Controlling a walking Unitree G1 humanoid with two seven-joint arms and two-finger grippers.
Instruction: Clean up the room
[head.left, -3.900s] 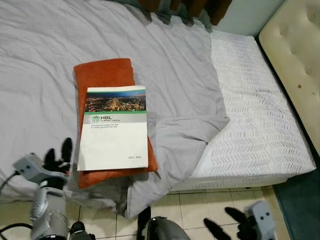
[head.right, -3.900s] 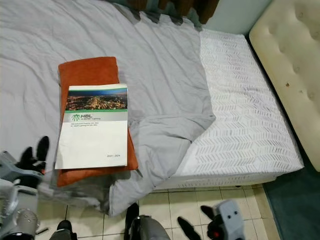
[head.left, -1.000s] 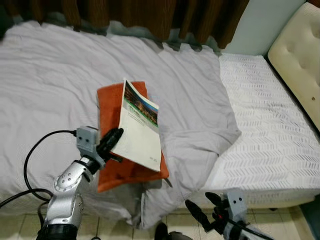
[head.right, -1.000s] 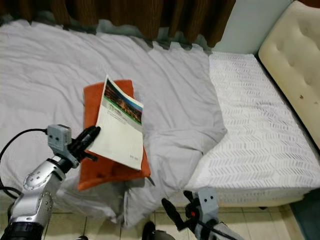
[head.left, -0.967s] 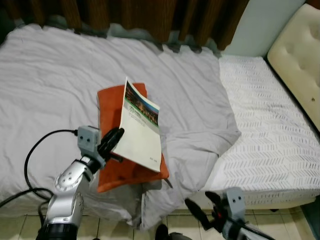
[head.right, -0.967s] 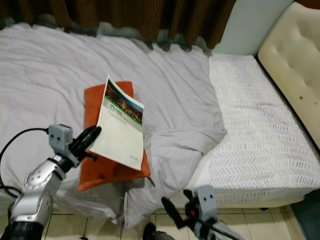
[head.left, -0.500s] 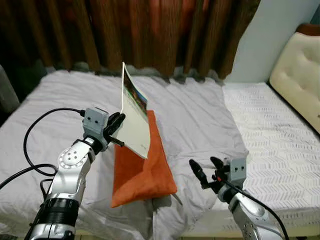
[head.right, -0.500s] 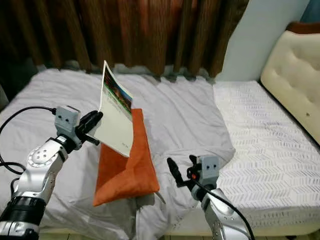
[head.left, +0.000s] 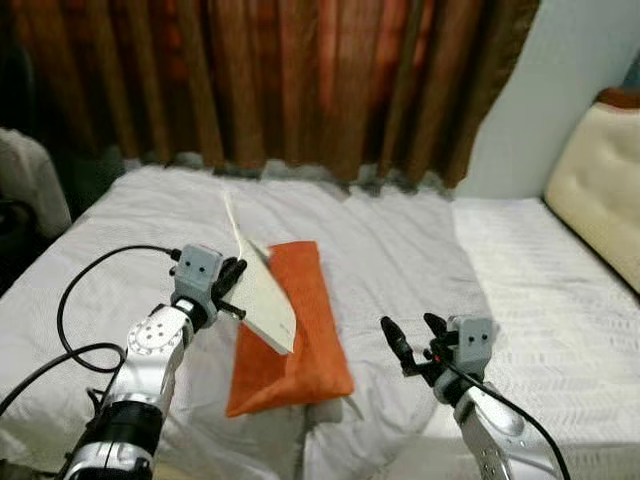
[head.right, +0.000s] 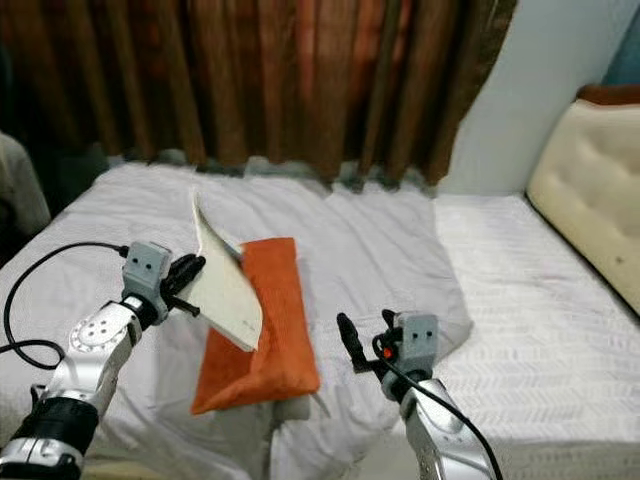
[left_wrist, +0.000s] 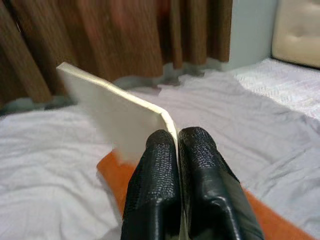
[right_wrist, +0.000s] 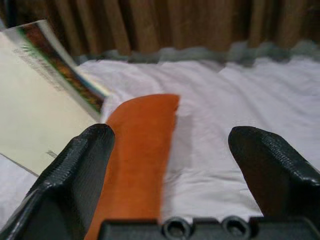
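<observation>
While pinched by the left end effector (head.left: 232, 288), booklet (head.left: 262, 296) above orange cushion (head.left: 296, 330).

Before us we see a bed (head.left: 470, 400) that runs from left to right. A grey duvet (head.left: 400, 240) covers its left and middle parts, rumpled, with folds near its right edge. To the right of the duvet we see a white sheet (head.left: 545, 275) with a fine woven pattern. At the far right stands a cream tufted headboard (head.left: 600, 190). Along the far side of the bed hangs a brown curtain (head.left: 300, 80) in long pleats, its hem ending just above the duvet. Right of the curtain is a pale blue wall (head.left: 560, 90). At the far left edge we make out a pale rounded shape (head.left: 28, 185); we cannot tell what it is.
</observation>
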